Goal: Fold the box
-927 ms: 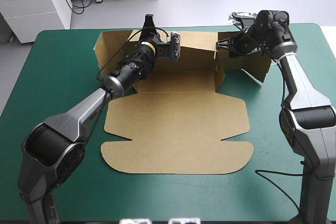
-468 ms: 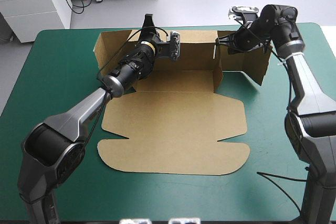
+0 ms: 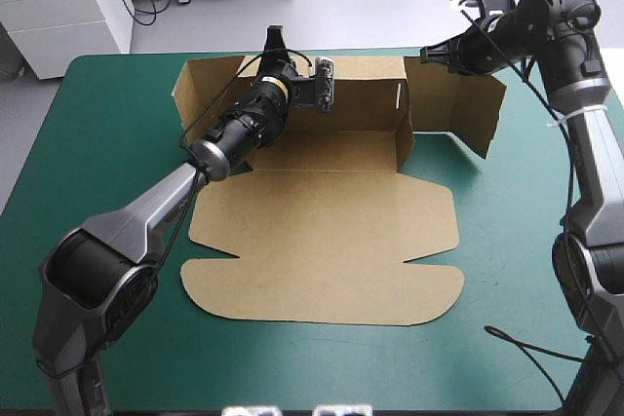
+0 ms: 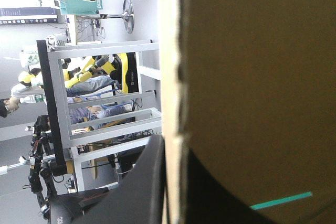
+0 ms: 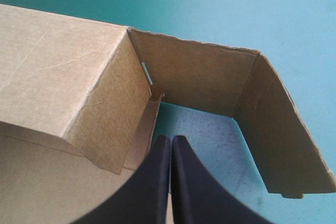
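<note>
The brown box (image 3: 322, 241) lies mid-counter (image 3: 107, 163), lid flat on the near side, the left gripper (image 3: 276, 39) clamping its raised far wall, the right gripper (image 3: 429, 52) clenched empty above its far-right corner.

No legible text on my feeds.
From my station I can read no lettering, label, brand or number in any of the three views; the brown board of the box (image 3: 322, 241) shows plain wherever I see it.
</note>
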Motion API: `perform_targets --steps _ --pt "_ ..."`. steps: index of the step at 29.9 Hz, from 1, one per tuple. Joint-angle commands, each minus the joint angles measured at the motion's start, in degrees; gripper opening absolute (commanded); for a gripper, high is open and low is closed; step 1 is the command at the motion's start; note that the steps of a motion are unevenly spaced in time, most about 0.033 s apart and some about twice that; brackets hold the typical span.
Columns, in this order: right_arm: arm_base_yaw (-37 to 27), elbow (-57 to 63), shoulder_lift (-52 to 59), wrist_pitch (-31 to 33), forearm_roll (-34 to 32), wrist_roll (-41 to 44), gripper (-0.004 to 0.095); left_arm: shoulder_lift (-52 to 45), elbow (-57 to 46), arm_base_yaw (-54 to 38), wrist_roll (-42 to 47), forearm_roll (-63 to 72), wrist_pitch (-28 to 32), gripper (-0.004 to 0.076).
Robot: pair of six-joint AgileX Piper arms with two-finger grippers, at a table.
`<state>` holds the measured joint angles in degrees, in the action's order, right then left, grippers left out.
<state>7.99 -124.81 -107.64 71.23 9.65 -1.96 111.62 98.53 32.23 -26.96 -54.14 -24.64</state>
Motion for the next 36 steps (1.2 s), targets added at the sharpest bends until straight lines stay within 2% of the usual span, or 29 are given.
perform_targets --steps 1,5,10,15,20,27,31,36 --pt "-0.2 -1.3 2.2 -6.3 -0.2 2.0 0.0000 -2.8 1.9 0.0 1.3 -1.3 0.5 -0.0008" --pt "-0.2 -1.3 0.7 -10.8 0.2 2.3 0.0000 -1.5 1.9 0.0 1.3 -1.9 -0.1 -0.0008" --pt "-0.2 -1.3 -3.2 -12.9 0.5 3.0 0.0000 -0.3 1.9 0.1 1.5 -6.1 -0.8 -0.0008" --pt "-0.2 -1.3 -6.4 -18.2 4.4 4.3 0.0000 -0.3 1.9 0.1 5.8 -9.4 -0.8 -0.0008" --pt "-0.2 -1.3 -8.3 -19.1 1.1 6.2 0.0000 -0.4 1.9 0.1 6.3 -9.4 -1.1 -0.0008" --pt "-0.2 -1.3 -8.5 -24.1 1.1 6.4 0.0000 -0.4 1.9 0.1 6.3 -9.4 -1.1 -0.0008" --pt "-0.2 -1.3 -8.7 -22.9 0.6 6.6 0.0000 -0.4 1.9 0.1 6.3 -9.4 -1.1 -0.0008" --pt "-0.2 -1.3 -9.4 -16.2 -0.7 6.1 0.0000 -0.5 1.9 0.1 6.3 -9.4 -1.1 -0.0008"
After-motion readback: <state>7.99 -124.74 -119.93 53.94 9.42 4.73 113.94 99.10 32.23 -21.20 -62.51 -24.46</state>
